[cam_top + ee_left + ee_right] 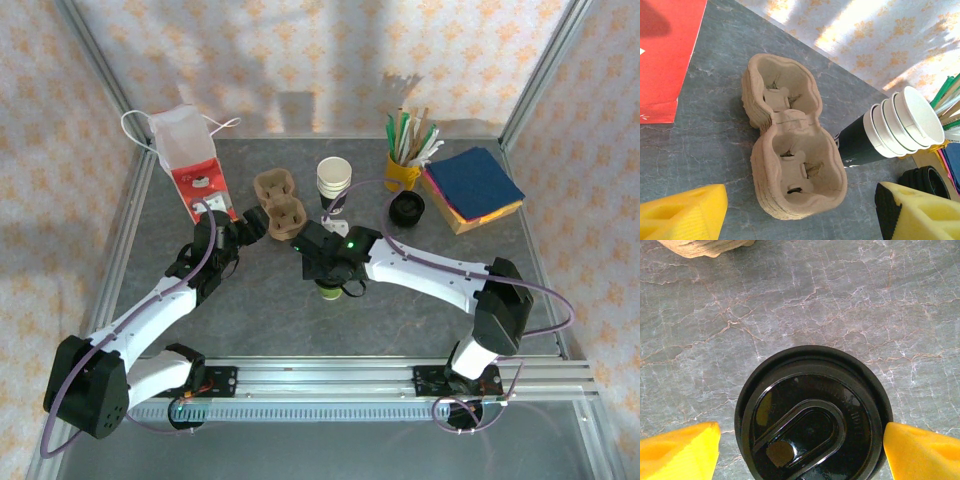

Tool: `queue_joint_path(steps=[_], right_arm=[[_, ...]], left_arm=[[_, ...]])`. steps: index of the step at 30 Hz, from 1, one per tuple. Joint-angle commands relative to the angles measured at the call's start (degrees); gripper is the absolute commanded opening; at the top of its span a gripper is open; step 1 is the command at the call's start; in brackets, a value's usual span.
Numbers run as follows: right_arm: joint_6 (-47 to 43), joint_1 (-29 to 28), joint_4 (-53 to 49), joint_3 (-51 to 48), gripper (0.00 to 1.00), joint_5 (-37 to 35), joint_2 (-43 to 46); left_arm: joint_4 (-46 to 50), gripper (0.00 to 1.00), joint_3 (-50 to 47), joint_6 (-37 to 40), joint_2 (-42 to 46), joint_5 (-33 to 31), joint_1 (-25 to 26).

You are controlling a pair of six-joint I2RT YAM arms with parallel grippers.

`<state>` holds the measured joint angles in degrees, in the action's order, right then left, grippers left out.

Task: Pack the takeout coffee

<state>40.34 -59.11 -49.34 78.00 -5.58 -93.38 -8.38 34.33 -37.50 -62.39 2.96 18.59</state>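
At the far left, behind and left of the brown moulded-pulp cup carrier [280, 206], stands a red and white paper carry bag [193, 166] with string handles. The left gripper [243, 226] sits just at the carrier's left side, its yellow fingers [685, 212] spread wide and holding nothing. The carrier looks like a short stack of two-cup trays, and both sockets on top are empty.

To the front and right of the carrier, near it but apart, the takeout coffee [812, 420] stands upright on the grey stone-patterned table [840, 300]. The right gripper [336, 272] is down over it, with the jaws apart and one finger on each side of the lid. The right-hand pad is at or almost at the rim, and a sliver of table shows on the other side, so this is not yet a clamp.

As I judge it, capping is done. Gripping, lifting and seating the cup in a socket are left, and perhaps bagging.

From above the cup shows a glossy black round lid with an oblong raised sip panel. A pale greenish wall peeps out below the gripper.

Right of the carrier are a nested stack of white-and-black paper cups [900, 125], low black lids [407, 208], a yellow mug of sticks [404, 170], and blue and yellow napkins [474, 186].
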Motion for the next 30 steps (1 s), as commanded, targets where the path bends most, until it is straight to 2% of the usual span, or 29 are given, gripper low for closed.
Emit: queue_joint_path(steps=[1,8,14,21,25,30], right_arm=[[0.80,-0.47,-2.31,0.20,0.84,-1.19,-1.17],[1.33,-0.42,-4.77,1.32,0.81,-1.35,-3.54],[1.70,-0.42,-5.00,1.46,0.73,-1.27,-4.35],[1.39,0.55,-5.90,1.47,0.71,-2.48,-4.55],[0.79,3.35,-6.01,-0.33,0.70,-4.02,-2.27],[-1.58,9.66,-4.47,-4.49,0.70,-6.03,2.16]], left_arm=[[-0.32,0.79,-0.76,0.12,-0.46,0.75,-0.55],[-0.40,0.79,-1.19,0.05,-0.54,0.82,-0.57],[-0.50,0.79,-1.43,-0.04,-0.71,0.99,-0.57],[0.03,0.79,-1.57,0.31,0.02,0.47,-0.57],[0.29,0.79,-1.63,0.32,0.34,0.38,-0.57],[0.30,0.79,-1.63,0.32,0.46,0.31,-0.57]])
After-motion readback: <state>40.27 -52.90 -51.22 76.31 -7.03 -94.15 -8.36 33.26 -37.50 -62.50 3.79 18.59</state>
